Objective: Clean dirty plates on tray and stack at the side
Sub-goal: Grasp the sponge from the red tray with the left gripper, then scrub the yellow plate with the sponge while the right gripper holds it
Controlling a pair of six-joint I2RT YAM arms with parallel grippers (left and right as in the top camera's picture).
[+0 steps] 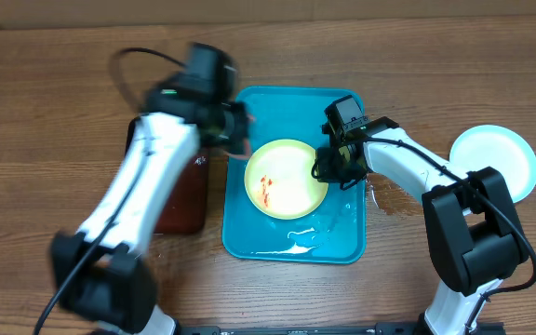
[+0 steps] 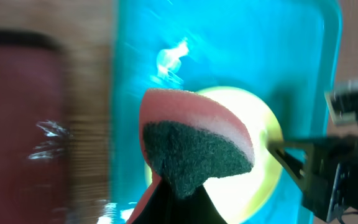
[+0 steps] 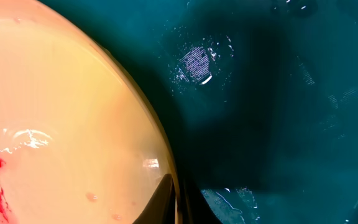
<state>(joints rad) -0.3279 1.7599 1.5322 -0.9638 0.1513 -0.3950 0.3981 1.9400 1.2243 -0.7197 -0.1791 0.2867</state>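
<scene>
pinching the right rim of the yellow-green plate [image 1: 287, 177], the right gripper [image 1: 328, 167] has its jaws pressed together on the edge; in the right wrist view the dark fingertips [image 3: 165, 199] meet on either side of the rim [image 3: 160, 155].

- yellow-green plate: lies flat inside the tray [image 1: 249, 233], roughly in the middle of the tray, touching the tray floor. a red sauce smear [image 1: 266, 186] sits left of the plate's centre.
- left gripper [image 1: 240, 135]: blurred overhead, at the tray's far-left corner, over the plate's upper-left edge. jaws clamped on a sponge [image 2: 194, 146], pink foam with a dark green scouring face, held above the plate; whether it touches the plate i cannot tell.
- water [image 1: 296, 242]: shiny puddles on the tray floor, near side of the plate.
- light-blue plate [image 1: 494, 160]: on the table [image 1: 63, 112], well to the right of the tray, apart from it.
- red-brown tray [image 1: 180, 195]: just beside the tray's left edge, partly under the left arm.
- third plate: not seen in these views.
</scene>
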